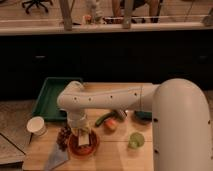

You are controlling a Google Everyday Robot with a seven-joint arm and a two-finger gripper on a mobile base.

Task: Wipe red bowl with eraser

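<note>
The red bowl [83,147] sits on the wooden table near its front left. My gripper [83,135] points straight down into the bowl from the white arm above. It is shut on the eraser [84,140], a pale cream block that rests inside the bowl against its floor. The gripper and eraser hide much of the bowl's inside.
A white paper cup [36,125] stands at the left, a green tray [48,96] behind it. Dark grapes [63,136] and a grey cloth [56,159] lie just left of the bowl. A cucumber [104,119], an orange fruit [111,125] and a green cup [135,140] are to the right.
</note>
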